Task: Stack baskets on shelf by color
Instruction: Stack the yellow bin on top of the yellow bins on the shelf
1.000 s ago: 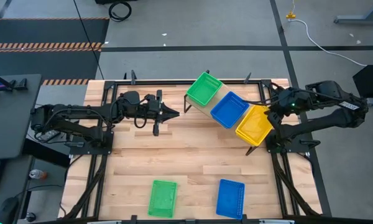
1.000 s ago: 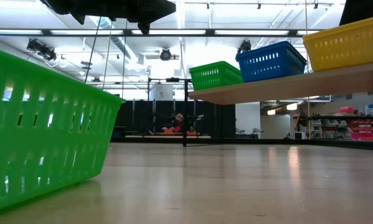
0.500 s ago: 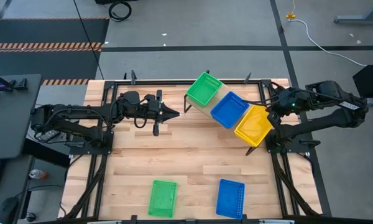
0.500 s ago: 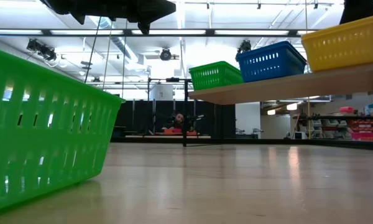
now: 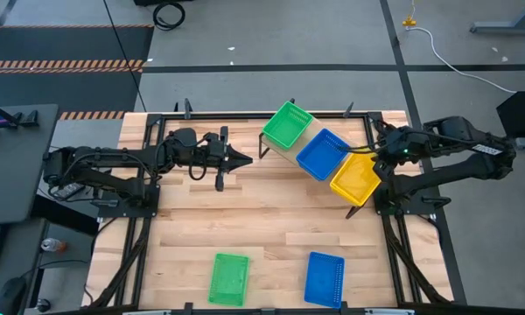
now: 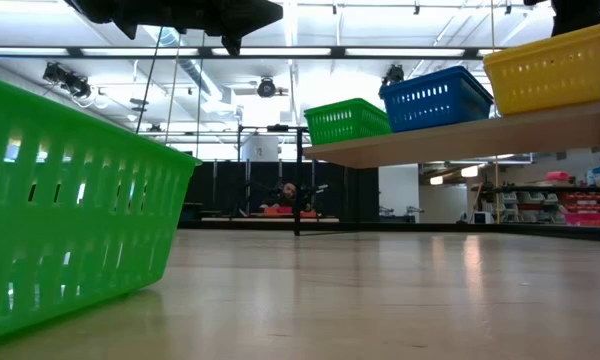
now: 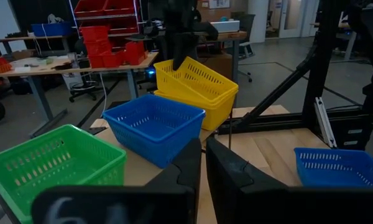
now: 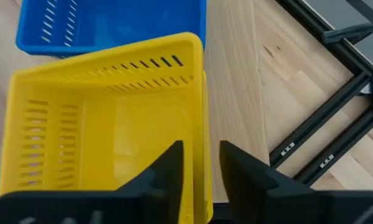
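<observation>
yellow basket (image 8: 105, 118): glossy perforated plastic | shelf (image 8: 233, 93): smooth light wood

Open bench (image 5: 271, 219) lies between the shelf (image 5: 308, 133) and the loose green basket (image 5: 229, 278) and blue basket (image 5: 324, 278) at the near edge; the shelf's three basket places are occupied.

Overhead camera straight down, table-level camera looking across, right wrist camera close on the shelf (image 5: 319, 150), left wrist camera looking across it from farther back.
</observation>
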Action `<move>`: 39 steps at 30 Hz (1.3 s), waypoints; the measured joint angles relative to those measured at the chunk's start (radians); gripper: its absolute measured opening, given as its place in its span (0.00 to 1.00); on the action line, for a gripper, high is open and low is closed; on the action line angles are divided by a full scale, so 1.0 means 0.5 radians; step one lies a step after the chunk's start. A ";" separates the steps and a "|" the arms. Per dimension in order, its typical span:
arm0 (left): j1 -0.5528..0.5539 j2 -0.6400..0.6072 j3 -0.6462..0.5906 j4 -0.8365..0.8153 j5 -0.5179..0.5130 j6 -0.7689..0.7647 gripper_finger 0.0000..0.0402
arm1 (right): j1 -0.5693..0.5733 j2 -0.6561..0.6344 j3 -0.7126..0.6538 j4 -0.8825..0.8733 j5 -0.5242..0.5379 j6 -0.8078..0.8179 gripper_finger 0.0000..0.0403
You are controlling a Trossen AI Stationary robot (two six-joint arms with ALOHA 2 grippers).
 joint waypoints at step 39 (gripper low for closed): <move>0.001 0.000 0.000 0.000 0.000 0.000 0.09 | 0.000 -0.055 -0.029 0.000 -0.034 0.101 0.24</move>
